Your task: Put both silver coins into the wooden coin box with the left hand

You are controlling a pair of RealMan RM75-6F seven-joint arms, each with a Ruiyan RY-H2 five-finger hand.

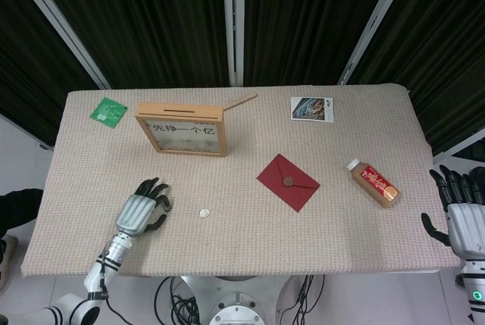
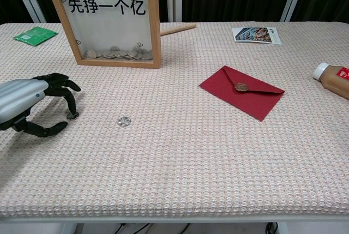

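— On the worktop's [image 2: 180, 152] near-left part, what is the left hand [image 2: 34, 97] doing?

— It arches low over the cloth with its fingers curled down and its thumb spread below them. 1 fingertip [image 2: 71, 112] comes down right at the first silver coin [image 2: 71, 115]; the chest view shows that coin partly hidden under it, and I cannot tell whether the coin is pinched or only touched.

— And the other coin?

— The second silver coin [image 2: 124, 120] lies flat on the cloth, just to the right of that hand and apart from it.

— Where is the wooden coin box [image 2: 106, 18]?

— Standing upright toward the far left, behind the hand and well apart from both coins. Coins show piled at the bottom behind its clear front. A green packet [image 1: 108, 110] lies left of it, and a wooden stick [image 1: 239, 102] sits at its right corner.

— Further right?

— A red envelope [image 2: 242, 92] near the middle, a photo card [image 1: 311, 108] at the far edge, a bottle [image 1: 373, 182] on its side, then the right hand [image 1: 459, 211] off the worktop's right edge, fingers spread and holding nothing.
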